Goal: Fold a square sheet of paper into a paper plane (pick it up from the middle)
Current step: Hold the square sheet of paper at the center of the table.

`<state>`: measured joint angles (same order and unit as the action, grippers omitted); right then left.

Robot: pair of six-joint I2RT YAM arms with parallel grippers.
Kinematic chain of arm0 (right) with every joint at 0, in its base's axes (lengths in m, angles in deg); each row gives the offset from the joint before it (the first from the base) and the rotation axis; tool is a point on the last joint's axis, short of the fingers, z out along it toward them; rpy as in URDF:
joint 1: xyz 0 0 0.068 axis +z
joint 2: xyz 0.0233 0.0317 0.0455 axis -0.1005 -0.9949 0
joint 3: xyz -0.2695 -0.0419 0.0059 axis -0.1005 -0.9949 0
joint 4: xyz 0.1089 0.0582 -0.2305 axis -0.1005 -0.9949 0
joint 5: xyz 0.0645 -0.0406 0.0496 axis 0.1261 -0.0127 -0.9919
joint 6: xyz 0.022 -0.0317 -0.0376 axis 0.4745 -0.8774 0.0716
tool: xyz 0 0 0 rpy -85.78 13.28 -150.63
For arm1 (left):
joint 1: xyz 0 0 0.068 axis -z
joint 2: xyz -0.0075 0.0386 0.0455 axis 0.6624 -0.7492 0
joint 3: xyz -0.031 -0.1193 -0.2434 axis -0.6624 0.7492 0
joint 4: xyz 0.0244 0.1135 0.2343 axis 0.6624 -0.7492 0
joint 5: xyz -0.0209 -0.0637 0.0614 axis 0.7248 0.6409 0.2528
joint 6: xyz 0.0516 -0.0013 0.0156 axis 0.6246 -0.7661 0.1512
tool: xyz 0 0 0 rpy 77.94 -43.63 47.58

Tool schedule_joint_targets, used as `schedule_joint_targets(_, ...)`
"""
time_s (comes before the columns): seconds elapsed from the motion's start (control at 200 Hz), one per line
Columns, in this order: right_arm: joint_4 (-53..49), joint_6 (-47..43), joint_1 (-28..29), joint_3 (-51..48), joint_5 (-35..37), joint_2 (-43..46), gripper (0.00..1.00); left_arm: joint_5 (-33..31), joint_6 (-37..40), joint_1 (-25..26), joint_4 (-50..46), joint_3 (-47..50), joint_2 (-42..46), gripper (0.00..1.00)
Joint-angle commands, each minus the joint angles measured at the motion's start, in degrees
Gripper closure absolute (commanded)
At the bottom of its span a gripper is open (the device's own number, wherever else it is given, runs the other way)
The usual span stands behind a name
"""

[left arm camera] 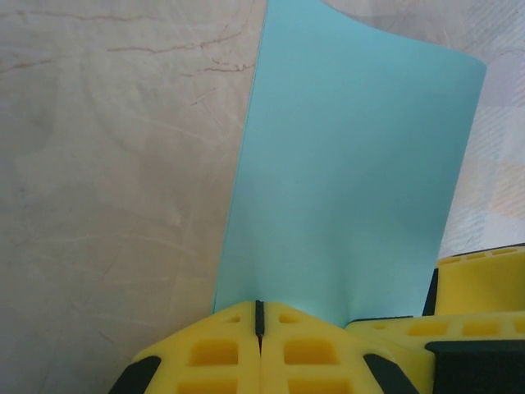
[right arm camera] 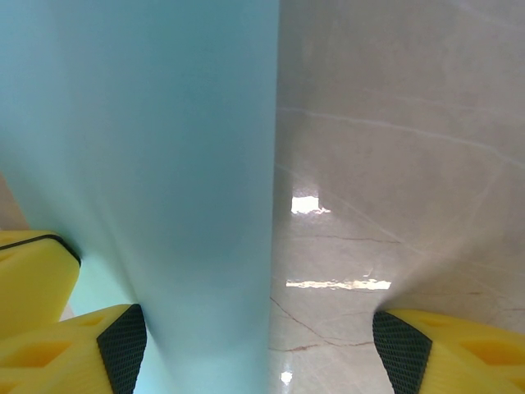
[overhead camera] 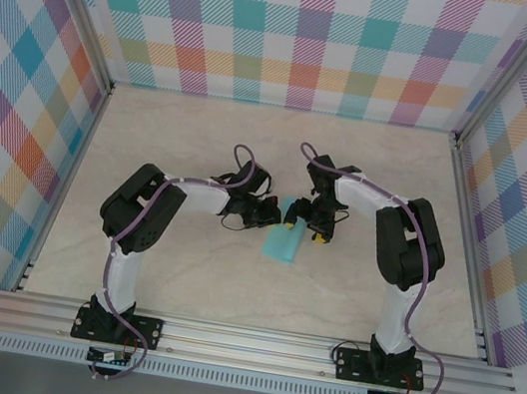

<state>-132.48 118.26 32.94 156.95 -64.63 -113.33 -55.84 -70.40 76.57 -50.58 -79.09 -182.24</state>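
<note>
Looking down from the top external camera, the left hand (overhead camera: 265, 216) and the right hand (overhead camera: 312, 223) meet over the middle of the surface (overhead camera: 201, 146). The square sheet of paper (overhead camera: 283, 241) lies between them and reaches out past both. From here it reads as a plain, longish teal strip with no point. Whether it is doubled over or only curled cannot be told from this height.

Through the left wrist camera, the left hand (left arm camera: 259, 328) has its yellow fingers (left arm camera: 213, 353) pressed together with no gap, pinching one edge of the sheet. The paper stands out ahead of the fingertips, smooth and free of diagonal creases, and its far edge bows. Another yellow finger (left arm camera: 480, 283), probably the right hand's, sits just beside it on the right.

Through the right wrist camera, the right hand (right arm camera: 254, 345) is spread wide. The sheet runs ahead along its left finger (right arm camera: 74, 349), and bare surface shows toward the right finger (right arm camera: 459, 349), so nothing is clamped.

As a judgement, the task is early: the sheet is lifted and held, at most one lengthwise fold is under way, and the nose and wing folds are not yet made.
</note>
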Motion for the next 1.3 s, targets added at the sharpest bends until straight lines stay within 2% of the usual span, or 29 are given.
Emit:
schedule_joint_targets(0.0,-0.9,-1.2,-0.6,-3.1,5.5,-3.9,0.21,-2.1,0.2,0.8,-4.4,-0.2,-1.6,1.00)
schedule_joint_targets(0.13,0.0,-2.1,-0.7,-2.0,3.6,-0.9,0.20,-2.1,0.6,0.9,-4.5,-0.1,-2.0,1.00)
schedule_joint_targets(0.27,4.0,-1.8,-2.5,-3.5,0.0,7.9,0.19,-1.7,1.0,0.9,-4.5,-0.3,-2.3,1.00)
schedule_joint_targets(0.36,8.5,-1.5,-4.0,-6.2,-4.4,13.7,0.23,-1.5,1.2,1.0,-4.5,-0.4,-2.3,1.00)
schedule_joint_targets(0.43,12.3,-0.7,-4.8,-8.5,-8.8,16.7,0.33,-1.5,1.2,1.1,-4.5,-0.4,-2.3,1.00)
schedule_joint_targets(0.51,16.5,0.4,-5.0,-10.6,-14.2,18.0,0.55,-1.5,1.4,1.2,-4.6,-0.4,-2.3,1.00)
schedule_joint_targets(0.61,22.3,3.2,-5.0,-13.5,-20.3,17.4,0.77,-1.4,1.5,1.2,-4.4,-0.5,-2.4,1.00)
schedule_joint_targets(0.715,25.8,4.8,-4.9,-15.1,-23.5,15.3,0.89,-1.2,1.5,1.2,-4.5,-0.8,-2.5,1.00)
schedule_joint_targets(0.895,28.4,5.1,-5.0,-17.2,-24.8,12.6,0.94,-1.5,1.9,1.3,-5.6,-1.0,-2.6,1.00)
schedule_joint_targets(1.295,31.4,3.2,-6.6,-21.8,-24.0,9.4,0.95,-1.4,2.0,1.3,-6.1,-1.5,-2.8,1.00)
